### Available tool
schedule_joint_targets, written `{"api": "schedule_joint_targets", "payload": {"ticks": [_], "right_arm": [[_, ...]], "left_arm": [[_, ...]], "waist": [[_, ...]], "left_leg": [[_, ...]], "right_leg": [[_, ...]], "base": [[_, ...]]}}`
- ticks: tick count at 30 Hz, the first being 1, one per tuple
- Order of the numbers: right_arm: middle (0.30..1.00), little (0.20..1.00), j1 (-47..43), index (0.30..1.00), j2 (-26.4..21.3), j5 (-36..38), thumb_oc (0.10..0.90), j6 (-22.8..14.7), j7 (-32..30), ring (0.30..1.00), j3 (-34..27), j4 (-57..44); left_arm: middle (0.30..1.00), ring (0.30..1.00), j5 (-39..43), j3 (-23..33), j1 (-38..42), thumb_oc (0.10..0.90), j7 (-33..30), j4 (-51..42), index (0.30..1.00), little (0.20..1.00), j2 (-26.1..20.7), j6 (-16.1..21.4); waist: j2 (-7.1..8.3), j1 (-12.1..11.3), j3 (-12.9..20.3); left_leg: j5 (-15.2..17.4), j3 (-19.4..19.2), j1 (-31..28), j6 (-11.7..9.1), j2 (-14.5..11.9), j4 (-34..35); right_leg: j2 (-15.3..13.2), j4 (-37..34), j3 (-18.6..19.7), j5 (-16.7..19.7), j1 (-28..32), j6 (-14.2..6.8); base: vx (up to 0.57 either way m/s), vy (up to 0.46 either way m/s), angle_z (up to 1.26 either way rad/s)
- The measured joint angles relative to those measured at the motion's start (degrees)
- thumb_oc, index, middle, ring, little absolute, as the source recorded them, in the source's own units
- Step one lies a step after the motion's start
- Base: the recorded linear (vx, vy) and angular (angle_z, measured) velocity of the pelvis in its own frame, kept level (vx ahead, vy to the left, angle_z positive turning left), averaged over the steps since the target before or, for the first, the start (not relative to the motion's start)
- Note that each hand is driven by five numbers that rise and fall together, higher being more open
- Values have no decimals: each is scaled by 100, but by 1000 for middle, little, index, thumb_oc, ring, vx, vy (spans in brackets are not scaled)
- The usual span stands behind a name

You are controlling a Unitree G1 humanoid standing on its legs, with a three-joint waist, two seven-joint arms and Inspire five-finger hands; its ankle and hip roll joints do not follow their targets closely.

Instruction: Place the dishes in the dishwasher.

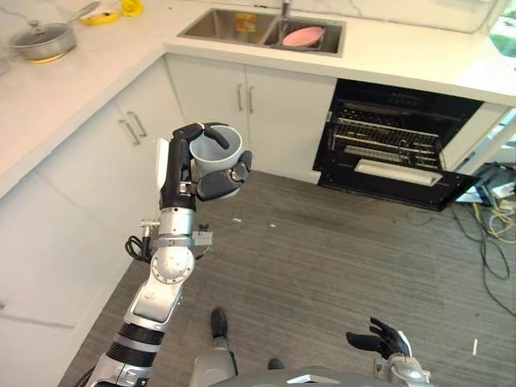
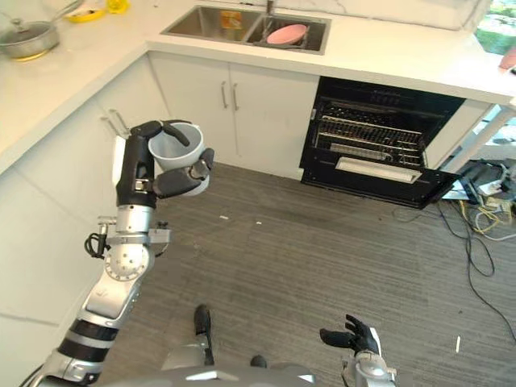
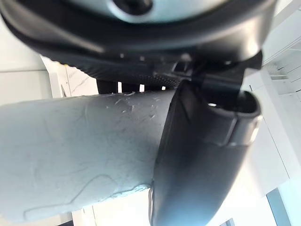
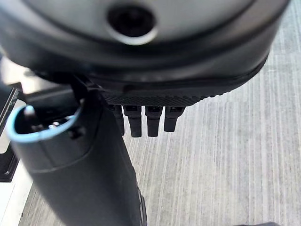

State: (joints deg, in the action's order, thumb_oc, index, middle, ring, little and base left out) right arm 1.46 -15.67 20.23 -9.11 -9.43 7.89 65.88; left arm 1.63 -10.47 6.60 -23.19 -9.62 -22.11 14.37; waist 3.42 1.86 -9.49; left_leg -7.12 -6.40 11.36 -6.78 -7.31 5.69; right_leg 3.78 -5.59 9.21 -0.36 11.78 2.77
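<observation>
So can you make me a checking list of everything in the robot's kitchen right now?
Surface: white L-shaped countertop, steel sink set in it.
Job's things: pale grey round cup held up in left hand; pink plate in sink; black dishwasher open, wire racks showing.
Clutter: lidded steel pan and yellow items on counter.
Hands: left hand curled round cup; right hand low, relaxed, holding nothing.
Cables: loose wires on floor at right.
Surroundings: white cabinets, grey striped floor.
</observation>
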Motion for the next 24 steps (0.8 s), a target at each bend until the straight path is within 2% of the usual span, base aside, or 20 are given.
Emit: {"api": "schedule_joint_targets", "payload": {"ticks": [3,4,5,6,7,9,10,11,12,13,15,16,17,18,19,20,21,22,23,24], "right_arm": [[900,900,202,900,-154,-2,800,13,-97,900,-54,-186],[900,900,408,900,-150,0,800,-60,-180,900,-287,-417],[900,900,520,900,-103,13,800,-48,-230,900,-418,-675],[900,900,659,900,-106,9,800,-43,-255,900,-515,-1037],[900,900,750,900,-92,11,800,-113,-279,900,-603,-1313],[900,900,882,900,-307,-351,800,64,-440,900,-282,-2198],[900,900,1076,900,-652,-836,800,71,-407,900,101,-3049],[900,900,1076,900,-652,-836,800,71,-407,900,101,-3049],[900,900,1064,900,-777,-1400,800,4,-435,900,63,-4263],[900,900,988,900,-822,-1541,800,-2,-474,900,30,-4672],[900,900,678,900,-881,-1866,800,-70,-519,900,19,-5481],[900,900,481,900,-847,-2084,800,-366,-563,900,21,-5752],[900,900,490,900,-893,-2183,800,-368,-578,900,20,-5991],[900,900,486,900,-914,-2255,800,-410,-587,900,2,-6086],[900,900,513,900,-917,-2256,800,-436,-621,900,-55,-6266],[900,900,478,900,-945,-2254,800,-466,-659,900,-54,-6272],[900,900,421,900,-968,-2246,800,-461,-677,900,-68,-6279],[900,900,539,900,-953,-2239,800,-496,-680,900,-140,-6330],[900,900,644,900,-950,-2239,800,-546,-661,900,-175,-6324],[900,900,754,900,-939,-2237,800,-545,-625,900,-174,-6223]], "left_arm": [[300,300,-8,11,-132,400,-41,-19,300,300,25,-24],[300,300,-13,29,-174,400,-76,-24,300,300,-2,-33],[300,300,-12,30,-153,400,-136,-25,300,300,-42,-61],[300,300,-12,38,-122,400,-203,-43,300,300,-53,-73],[300,300,-14,38,-61,400,-256,-61,300,300,-124,-79],[300,300,-16,3,-36,400,-265,-86,300,300,-239,-115],[300,300,-23,-61,10,400,-245,-84,300,300,-301,-126],[300,300,-23,-61,10,400,-245,-84,300,300,-301,-126],[300,300,-76,-257,192,400,-242,-240,300,300,-354,-138],[300,300,-127,-278,248,400,-273,-282,300,300,-348,-140],[300,300,-241,-258,211,400,-273,-367,300,300,-339,-170],[300,300,-338,-259,220,400,-238,-382,300,300,-286,-173],[300,300,-353,-219,151,400,-242,-469,300,300,-203,-167],[300,300,-352,-193,103,400,-256,-547,300,300,-183,-139],[300,300,-347,-148,31,400,-270,-612,300,300,-175,-101],[300,300,-345,-137,25,400,-274,-618,300,300,-227,-111],[300,300,-344,-99,-130,400,-265,-630,300,300,-205,-134],[300,300,-344,-135,-220,400,-251,-635,300,300,-166,-140],[300,300,-346,-131,-294,400,-236,-635,300,300,-120,-136],[300,300,-345,-92,-419,400,-241,-619,300,300,-67,-137]], "waist": [[-129,6,32],[-124,-19,45],[-12,63,67],[-21,149,65],[-10,238,69],[-36,335,58],[-49,411,55],[-49,411,55],[-18,595,-56],[-52,629,-127],[-266,572,-227],[-315,726,-190],[-293,760,-156],[-255,702,-111],[-107,732,11],[-10,694,95],[33,625,232],[53,677,332],[50,636,342],[161,572,431]], "left_leg": [[-187,33,-207,149,-161,-3],[-624,43,-422,265,-117,-13],[-622,-111,-481,388,1,-31],[-507,-179,-493,449,43,-19],[-458,-217,-541,602,133,-48],[-165,-514,-842,771,190,-48],[-96,-603,-1001,857,266,-45],[-96,-603,-1001,857,266,-45],[162,-719,-1198,1123,499,-55],[166,-870,-1276,1179,506,-51],[342,-1283,-1511,1113,513,-51],[591,-1349,-1673,1086,586,-60],[666,-1353,-1759,1029,620,-34],[674,-1406,-1763,1082,665,-32],[788,-1523,-1842,1048,796,-35],[842,-1615,-1855,1083,892,-43],[966,-1700,-2029,1089,1002,-63],[1010,-1670,-2122,1036,1049,-88],[1165,-1630,-2248,932,1036,-206],[1255,-1608,-2236,884,998,-676]], "right_leg": [[2,0,260,-278,387,-179],[-111,46,459,-468,573,-298],[-249,181,470,-494,548,-339],[-280,475,411,-514,384,-372],[-340,815,304,-544,222,-625],[-316,2430,314,-571,-437,-958],[-351,3783,189,-562,-1086,-1348],[-351,3783,189,-562,-1086,-1348],[-625,5296,-18,-712,-2171,-1699],[-781,5555,-240,-749,-2521,-1659],[-1174,5328,-1121,-823,-3190,-1486],[-993,4729,-1204,-797,-3365,-1559],[-790,4282,-1179,-803,-3338,-1582],[-662,3899,-1156,-767,-3288,-1562],[-551,2983,-1596,-682,-3150,-1371],[-537,2643,-1785,-557,-3099,-1175],[-550,2380,-2155,-479,-2873,-777],[-514,2040,-2061,-207,-2530,-709],[-339,1746,-1724,203,-2290,-491],[-206,1466,-1455,448,-1984,152]], "base": [[366,274,-80],[193,191,-71],[285,287,-55],[197,203,-22],[362,355,-29],[261,331,-57],[100,247,-45],[226,478,-33],[202,339,-21],[192,336,-48],[218,141,-85],[473,140,-62],[372,74,-21],[431,48,-13],[190,9,-24],[377,-75,-41],[172,-94,-33],[276,-130,-21],[240,-173,-15],[248,-176,-34]]}}
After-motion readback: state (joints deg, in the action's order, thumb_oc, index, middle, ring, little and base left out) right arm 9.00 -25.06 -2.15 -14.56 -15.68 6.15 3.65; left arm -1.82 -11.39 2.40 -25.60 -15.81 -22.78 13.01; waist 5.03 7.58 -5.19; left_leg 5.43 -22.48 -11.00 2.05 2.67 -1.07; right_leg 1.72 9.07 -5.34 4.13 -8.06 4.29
